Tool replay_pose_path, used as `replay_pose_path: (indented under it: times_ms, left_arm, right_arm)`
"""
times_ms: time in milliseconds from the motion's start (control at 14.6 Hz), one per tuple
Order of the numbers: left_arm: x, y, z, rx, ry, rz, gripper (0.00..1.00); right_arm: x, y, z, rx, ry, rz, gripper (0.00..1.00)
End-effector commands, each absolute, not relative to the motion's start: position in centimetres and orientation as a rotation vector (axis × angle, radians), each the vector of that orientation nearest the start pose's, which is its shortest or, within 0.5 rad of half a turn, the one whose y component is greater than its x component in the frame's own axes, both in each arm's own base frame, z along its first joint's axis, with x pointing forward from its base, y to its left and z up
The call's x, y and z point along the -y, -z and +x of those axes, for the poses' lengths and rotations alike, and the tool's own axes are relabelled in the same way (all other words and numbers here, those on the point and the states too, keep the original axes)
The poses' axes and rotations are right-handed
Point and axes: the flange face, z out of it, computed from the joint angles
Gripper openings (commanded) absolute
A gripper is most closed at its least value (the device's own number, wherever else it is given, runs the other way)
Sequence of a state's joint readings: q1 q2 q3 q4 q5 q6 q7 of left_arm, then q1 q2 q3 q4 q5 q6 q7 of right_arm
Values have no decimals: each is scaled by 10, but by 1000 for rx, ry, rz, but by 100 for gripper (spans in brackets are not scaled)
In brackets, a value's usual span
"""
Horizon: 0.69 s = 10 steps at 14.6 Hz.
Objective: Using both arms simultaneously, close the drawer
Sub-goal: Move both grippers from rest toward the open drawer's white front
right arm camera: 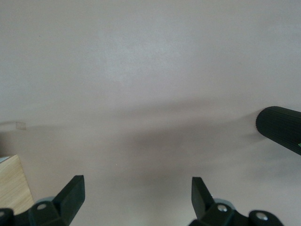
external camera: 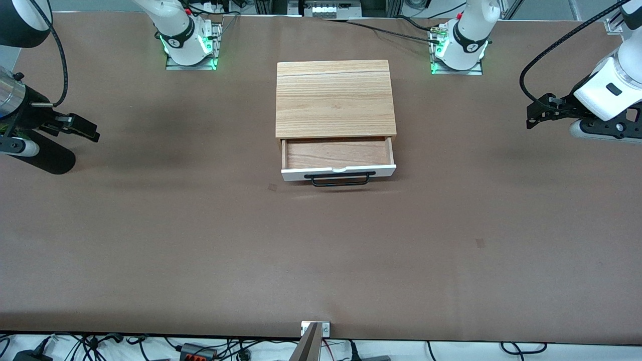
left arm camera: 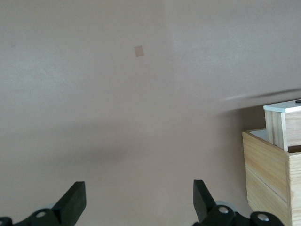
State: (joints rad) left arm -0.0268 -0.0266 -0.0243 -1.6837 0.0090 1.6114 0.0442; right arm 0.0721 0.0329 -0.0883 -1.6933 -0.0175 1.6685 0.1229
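The light-oak cabinet point(external camera: 333, 100) stands mid-table between the two arm bases. Its drawer point(external camera: 337, 153) is pulled out toward the front camera, with a white front panel point(external camera: 301, 174) and a black bar handle point(external camera: 340, 179); the tray looks empty. My left gripper point(external camera: 531, 115) hovers open and empty over the table toward the left arm's end, well apart from the cabinet. My right gripper point(external camera: 89, 131) hovers open and empty toward the right arm's end. The left wrist view shows its gripper point(left arm camera: 138, 200) with the cabinet point(left arm camera: 268, 174) and drawer point(left arm camera: 282, 117) to one side. The right wrist view shows its gripper point(right arm camera: 136, 195) and a cabinet corner point(right arm camera: 11, 188).
A dark ribbed cylinder point(external camera: 50, 158) sits below the right gripper and shows in the right wrist view point(right arm camera: 280, 127). Small tape patches point(external camera: 480, 243) point(external camera: 272, 187) mark the brown table. A metal bracket point(external camera: 315, 328) and cables lie at the table edge nearest the front camera.
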Motion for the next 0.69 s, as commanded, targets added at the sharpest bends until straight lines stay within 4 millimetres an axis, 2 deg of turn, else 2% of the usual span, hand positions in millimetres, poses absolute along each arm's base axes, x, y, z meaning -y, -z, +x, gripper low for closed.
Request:
replay_pose_path:
  times_ms: [0, 480, 617]
  left_arm:
    - [27, -596, 552, -147, -76, -3108, 100]
    - [27, -594, 554, -145, -97, -3107, 100]
    - [27, -594, 552, -144, -119, -3106, 100]
  right_arm:
    - [5, -554, 569, -236, -87, -3157, 100]
    - [7, -557, 570, -260, -53, -3102, 100]
    - [-1, -556, 575, -241, -16, -3097, 100]
